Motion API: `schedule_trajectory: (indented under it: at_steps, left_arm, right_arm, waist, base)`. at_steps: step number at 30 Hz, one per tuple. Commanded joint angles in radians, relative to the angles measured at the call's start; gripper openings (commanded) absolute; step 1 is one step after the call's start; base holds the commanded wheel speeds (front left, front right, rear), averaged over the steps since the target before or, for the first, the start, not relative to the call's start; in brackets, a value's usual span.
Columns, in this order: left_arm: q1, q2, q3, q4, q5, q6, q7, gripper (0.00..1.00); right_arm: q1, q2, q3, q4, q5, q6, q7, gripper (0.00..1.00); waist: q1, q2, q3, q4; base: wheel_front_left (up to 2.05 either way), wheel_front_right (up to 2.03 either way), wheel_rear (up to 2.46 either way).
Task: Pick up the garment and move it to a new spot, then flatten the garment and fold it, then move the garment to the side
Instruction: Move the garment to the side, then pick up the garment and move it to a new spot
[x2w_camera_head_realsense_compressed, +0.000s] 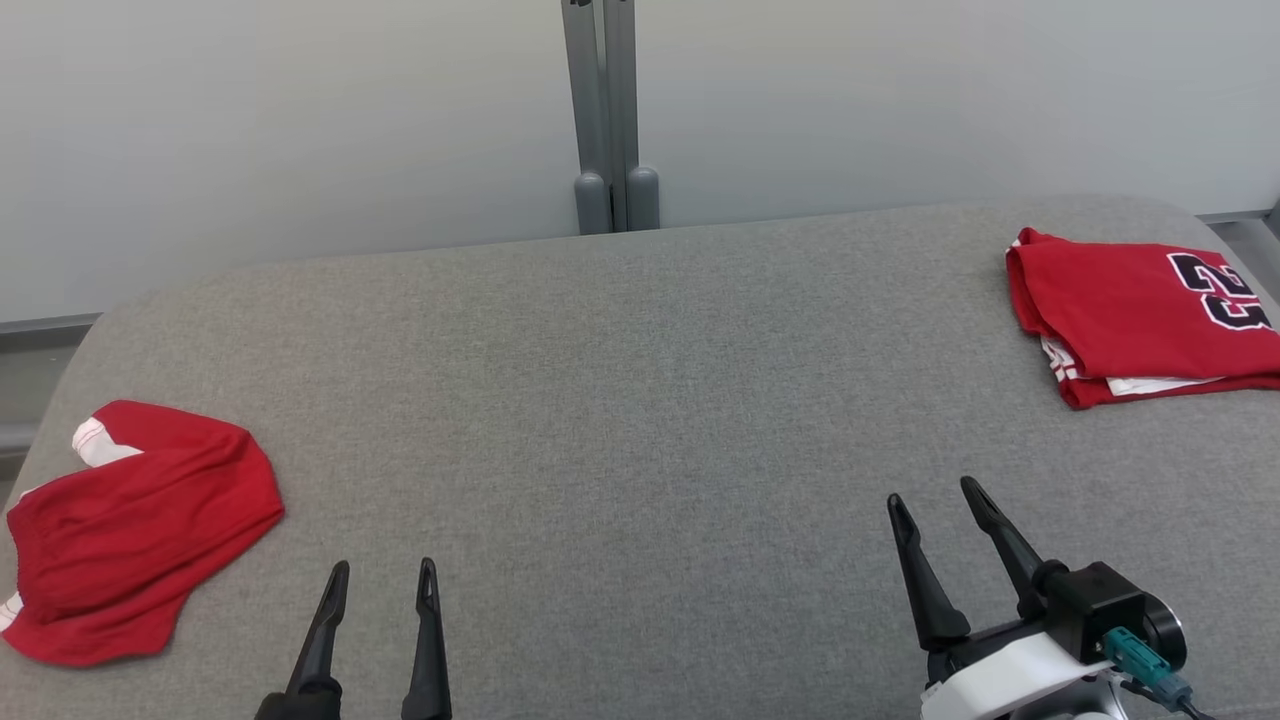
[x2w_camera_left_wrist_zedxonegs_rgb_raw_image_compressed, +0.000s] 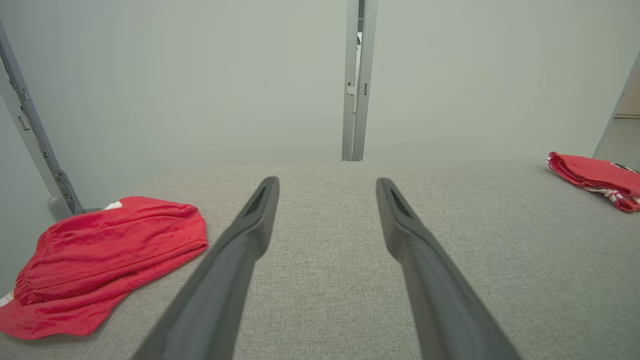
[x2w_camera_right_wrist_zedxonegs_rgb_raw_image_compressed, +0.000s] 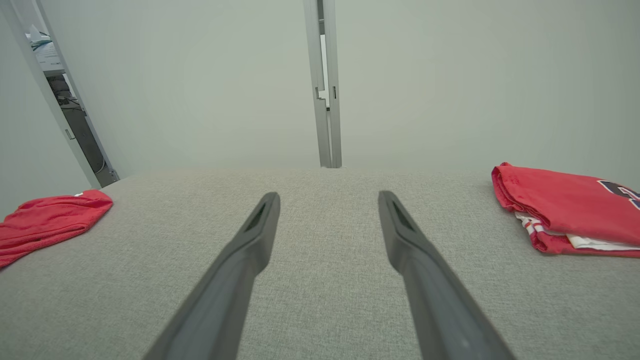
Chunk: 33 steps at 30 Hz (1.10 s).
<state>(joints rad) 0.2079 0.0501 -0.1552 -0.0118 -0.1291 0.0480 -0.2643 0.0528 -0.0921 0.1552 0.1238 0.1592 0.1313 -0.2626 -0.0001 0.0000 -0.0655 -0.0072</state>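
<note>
Left gripper (x2w_camera_head_realsense_compressed: 383, 570) and right gripper (x2w_camera_head_realsense_compressed: 930, 492) hover over the near edge of the surface (x2w_camera_head_realsense_compressed: 640, 400), fingers spread, empty, pointing toward the far edge. Crumpled shorts (x2w_camera_head_realsense_compressed: 140, 530) lie at the left edge, a folded jersey (x2w_camera_head_realsense_compressed: 1120, 300) at the far right corner.

Grey fabric table (x2w_camera_head_realsense_compressed: 640, 330), pale wall (x2w_camera_head_realsense_compressed: 300, 120), grey post (x2w_camera_head_realsense_compressed: 600, 110)

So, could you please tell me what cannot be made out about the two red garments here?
Folded red jersey: cut off by the head view's right edge; lower layers hidden under its top fold.
Crumpled red garment: clipped by the head view's left edge; its type is unclear from the bunching.
</note>
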Motion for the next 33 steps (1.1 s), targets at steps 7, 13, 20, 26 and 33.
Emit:
schedule_trajectory:
  at_steps: [7, 13, 20, 26, 33]
  left_arm:
    - [-0.004, 0.001, 0.0, 0.013, 0.007, 0.003, 0.0, 1.0]
    - [-0.008, 0.001, 0.001, 0.017, 0.013, 0.004, 0.0, 1.0]
    - [-0.007, 0.001, 0.003, 0.022, 0.009, 0.002, 0.0, 1.0]
    - [-0.009, 0.001, 0.003, 0.026, 0.005, -0.001, 0.0, 1.0]
    - [-0.013, 0.001, -0.004, 0.033, 0.01, -0.003, 0.0, 1.0]
  right_arm:
    - [0.009, 0.005, -0.005, -0.004, 0.005, -0.001, -0.003, 1.0]
    - [0.009, 0.012, 0.0, 0.001, 0.012, -0.001, -0.003, 1.0]
    - [0.015, 0.014, -0.003, 0.003, 0.017, -0.001, -0.003, 1.0]
    - [0.021, 0.015, -0.007, 0.005, 0.021, -0.001, -0.003, 1.0]
    - [0.027, 0.018, -0.001, 0.01, 0.025, -0.001, -0.003, 1.0]
  waist:
    - [0.0001, 0.0, -0.002, 0.002]
    - [0.0001, 0.0, -0.002, 0.001]
    - [0.0001, 0.0, -0.002, 0.006]
    - [0.0001, 0.0, -0.002, 0.015]
    - [0.0001, 0.0, 0.0, 0.048]
  base:
    - [0.0, 0.0, 0.0]
    - [0.0, 0.0, 0.0]
    - [0.0, 0.0, 0.0]
    - [0.0, 0.0, 0.0]
    - [0.0, 0.0, 0.0]
